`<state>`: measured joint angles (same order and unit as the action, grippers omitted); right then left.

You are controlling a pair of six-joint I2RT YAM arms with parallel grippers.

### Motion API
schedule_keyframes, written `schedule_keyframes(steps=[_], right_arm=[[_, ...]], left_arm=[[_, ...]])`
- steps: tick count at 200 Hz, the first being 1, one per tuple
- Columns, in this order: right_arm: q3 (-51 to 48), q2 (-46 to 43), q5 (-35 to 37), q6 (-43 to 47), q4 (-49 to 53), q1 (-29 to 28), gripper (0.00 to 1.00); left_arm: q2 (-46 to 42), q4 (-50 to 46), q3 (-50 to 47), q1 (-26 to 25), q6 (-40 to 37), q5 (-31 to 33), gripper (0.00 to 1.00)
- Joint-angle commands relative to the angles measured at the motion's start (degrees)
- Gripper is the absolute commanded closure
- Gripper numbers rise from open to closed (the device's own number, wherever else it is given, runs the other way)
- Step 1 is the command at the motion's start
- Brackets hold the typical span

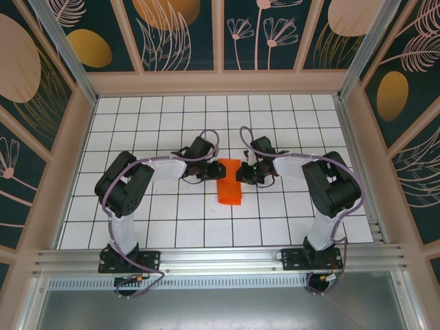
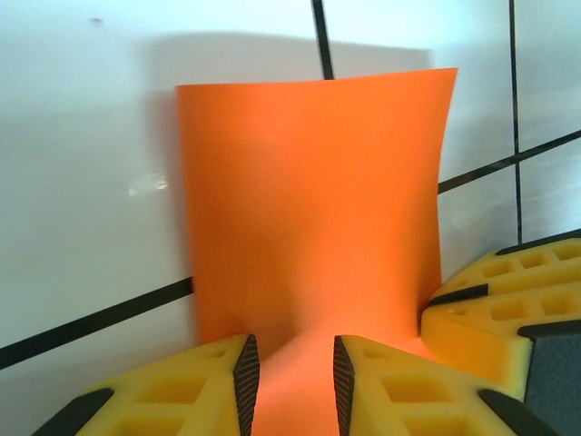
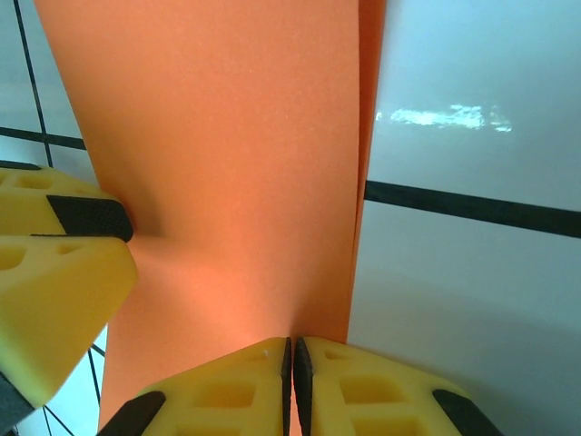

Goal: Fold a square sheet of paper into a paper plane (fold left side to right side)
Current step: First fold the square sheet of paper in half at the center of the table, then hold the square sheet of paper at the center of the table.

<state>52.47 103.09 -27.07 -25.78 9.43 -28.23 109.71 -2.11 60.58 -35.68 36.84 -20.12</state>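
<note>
The square sheet of paper (image 1: 230, 182), plain orange (doubled into a narrow rectangle), lies mid-table on the white grid tiles (image 1: 165, 213). The right gripper (image 3: 292, 386) is pinched tight on its right side. The left gripper (image 2: 292, 381) stands slightly parted at its left side, with orange showing in the gap.

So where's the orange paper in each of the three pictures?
Top external: the orange paper lies mid-table.
Left wrist: the paper fills the centre, reaching the bottom edge.
Right wrist: it covers the upper left and middle.
Shared landmark: black grid lines on the white table.
</note>
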Motion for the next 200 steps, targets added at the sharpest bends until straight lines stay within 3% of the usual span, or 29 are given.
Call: schedule_keyframes(steps=[1, 65, 114, 200], right_arm=[[-0.5, 3.2, 4.5, 1.1, 5.0, -0.5, 0.84], [-0.6, 3.1, 4.4, 1.0, 4.8, -0.5, 0.84], [-0.4, 3.3, 4.3, 0.8, 4.7, -0.6, 0.84], [-0.4, 3.2, 3.8, 0.6, 4.2, -0.9, 0.85]], left_arm=[[-2.8, -3.3, -1.3, 2.5, -2.4, 3.0, 0.68], [-6.3, -1.5, 0.6, 2.5, -2.7, -1.3, 0.66], [-2.8, 3.7, 1.1, 1.7, -1.1, -7.9, 0.68], [3.6, 4.1, 2.1, 0.4, -0.5, -5.3, 0.69]])
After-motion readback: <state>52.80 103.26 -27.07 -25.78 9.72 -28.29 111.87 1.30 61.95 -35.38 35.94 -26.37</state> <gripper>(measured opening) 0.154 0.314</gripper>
